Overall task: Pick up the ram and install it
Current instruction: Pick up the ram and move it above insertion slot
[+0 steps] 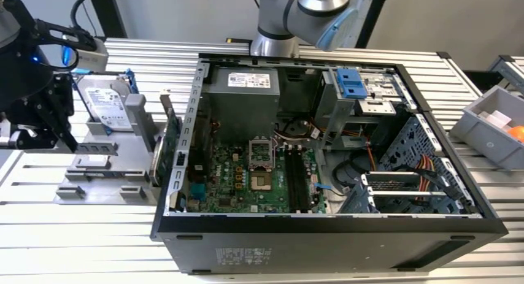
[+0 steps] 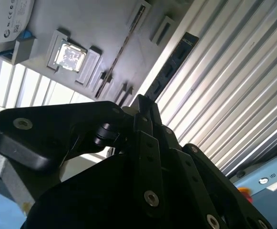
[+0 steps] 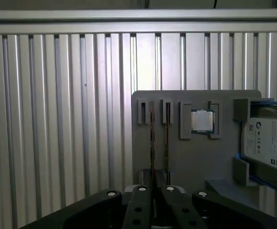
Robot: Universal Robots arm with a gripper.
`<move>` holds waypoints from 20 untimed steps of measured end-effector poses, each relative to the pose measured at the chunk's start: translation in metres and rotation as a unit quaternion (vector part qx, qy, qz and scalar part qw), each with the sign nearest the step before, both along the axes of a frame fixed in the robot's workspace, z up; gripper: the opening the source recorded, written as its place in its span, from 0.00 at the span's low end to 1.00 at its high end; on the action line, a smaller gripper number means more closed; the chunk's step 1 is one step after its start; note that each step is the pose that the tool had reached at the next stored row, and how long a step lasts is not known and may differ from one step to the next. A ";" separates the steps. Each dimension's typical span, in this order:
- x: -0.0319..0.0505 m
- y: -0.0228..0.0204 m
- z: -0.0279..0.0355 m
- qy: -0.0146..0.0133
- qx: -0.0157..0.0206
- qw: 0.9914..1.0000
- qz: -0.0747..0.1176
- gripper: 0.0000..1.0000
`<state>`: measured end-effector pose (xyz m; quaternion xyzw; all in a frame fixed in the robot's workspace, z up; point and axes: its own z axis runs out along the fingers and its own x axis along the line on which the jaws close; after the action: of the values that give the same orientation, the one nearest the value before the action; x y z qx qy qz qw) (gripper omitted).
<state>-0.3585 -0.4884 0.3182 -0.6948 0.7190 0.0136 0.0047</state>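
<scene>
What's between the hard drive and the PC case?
The green card, standing on edge, lies between the hard drive and the PC case; the exterior view shows it.

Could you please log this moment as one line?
step: pick | pincer: shut on ram | place: by tray, outside case | install: not done

Holder (image 1: 94, 184) beside case (image 1: 327, 241), card (image 1: 166, 149) between — hard drive (image 1: 107, 103) on holder

My end: I see robotics lab bench. Slotted aluminium table (image 1: 82, 247) lower left, opened PC case (image 1: 327, 238) centre, grey parts fixture (image 1: 94, 189) left, arm base (image 1: 274, 43) top centre.
</scene>
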 end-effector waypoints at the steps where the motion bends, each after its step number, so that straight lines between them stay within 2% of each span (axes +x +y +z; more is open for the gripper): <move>1: 0.0000 0.0000 0.0003 0.000 0.000 1.000 0.000 0.00; 7: 0.0000 0.0000 0.0047 0.000 0.000 1.000 0.000 0.00; 15: 0.0000 0.0000 0.0056 0.000 0.000 1.000 0.000 0.00; 20: 0.0000 0.0000 0.0099 0.000 0.000 1.000 0.000 0.00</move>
<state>-0.3585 -0.4884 0.3281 -0.6947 0.7191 0.0138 0.0047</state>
